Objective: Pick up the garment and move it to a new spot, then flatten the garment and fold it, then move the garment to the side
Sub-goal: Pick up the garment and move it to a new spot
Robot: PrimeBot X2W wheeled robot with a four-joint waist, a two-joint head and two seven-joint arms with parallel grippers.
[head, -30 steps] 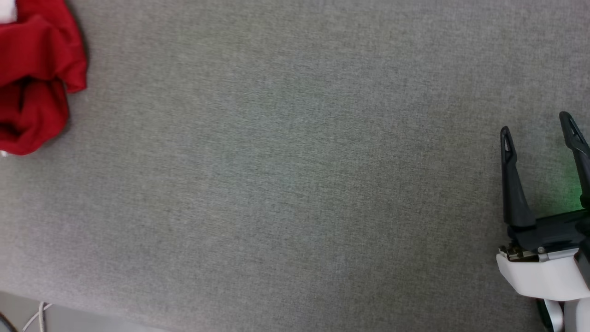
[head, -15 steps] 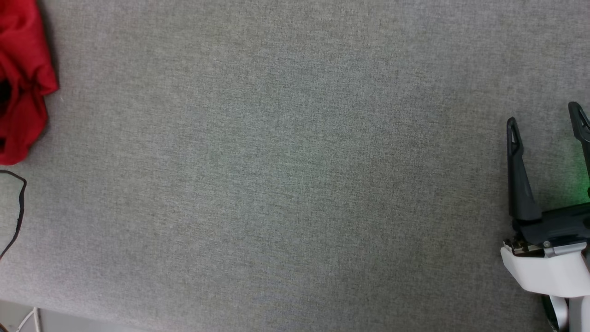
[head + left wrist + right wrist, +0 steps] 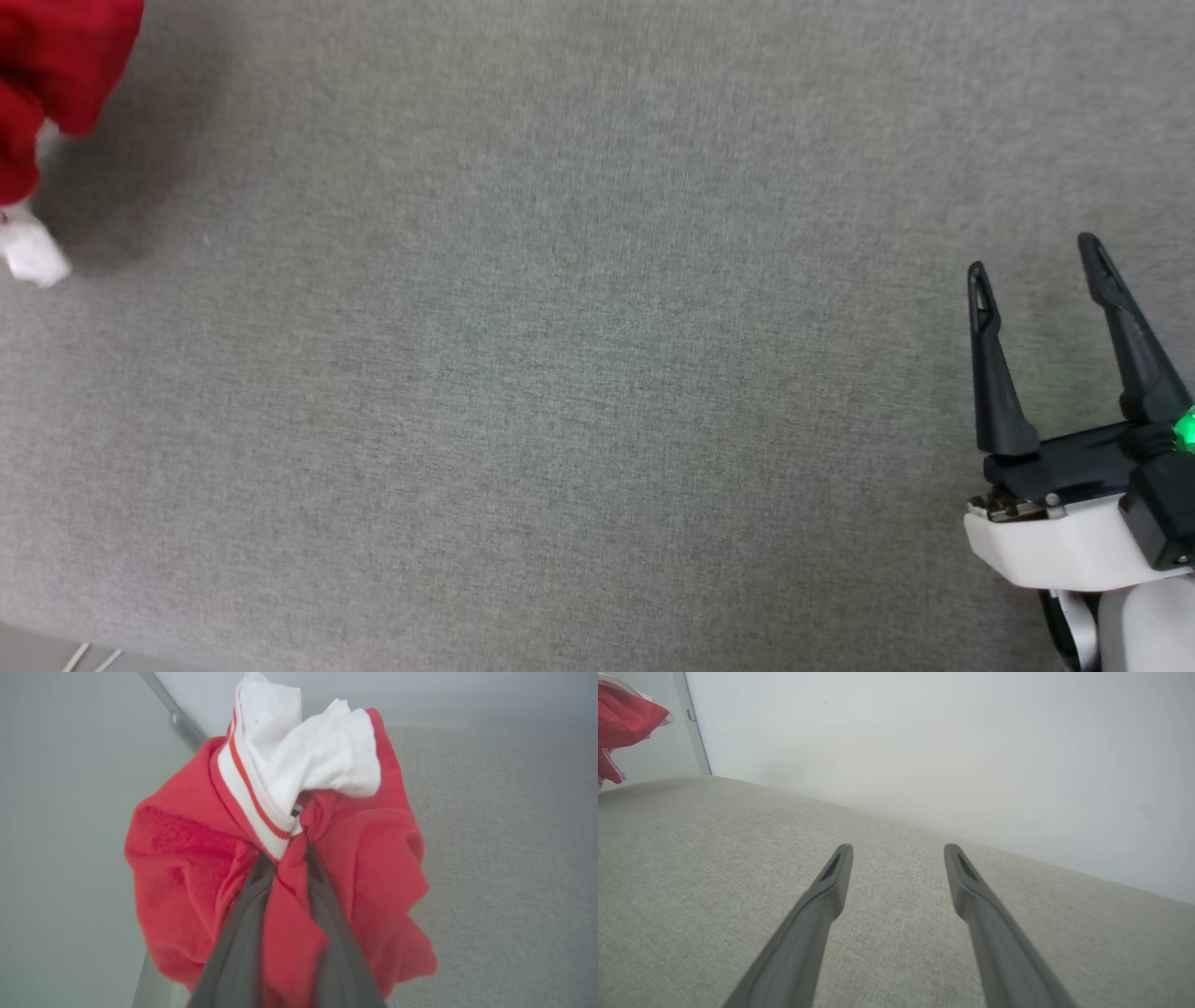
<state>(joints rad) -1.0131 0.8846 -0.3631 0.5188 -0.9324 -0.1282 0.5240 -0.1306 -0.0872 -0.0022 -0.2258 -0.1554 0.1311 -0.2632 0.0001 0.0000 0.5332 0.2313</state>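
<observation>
The garment is a bunched red jersey with a white sleeve and red-and-white stripe trim. It hangs from my left gripper, which is shut on a fold of the red fabric, above the grey surface. In the head view the garment shows at the top left corner, lifted, with a white sleeve tip dangling and a shadow under it. It also shows far left in the right wrist view as a red garment. My right gripper stands open at the lower right over bare fabric, holding nothing; its numerals are hidden.
A wide grey upholstered surface spans the head view, with its front edge at the bottom left. A pale wall rises behind the surface, with a vertical metal strip at the far left.
The garment has risen off the surface at the left edge and its white sleeve tip now dangles. The right gripper has shifted a little left and down in the head view, still open.
</observation>
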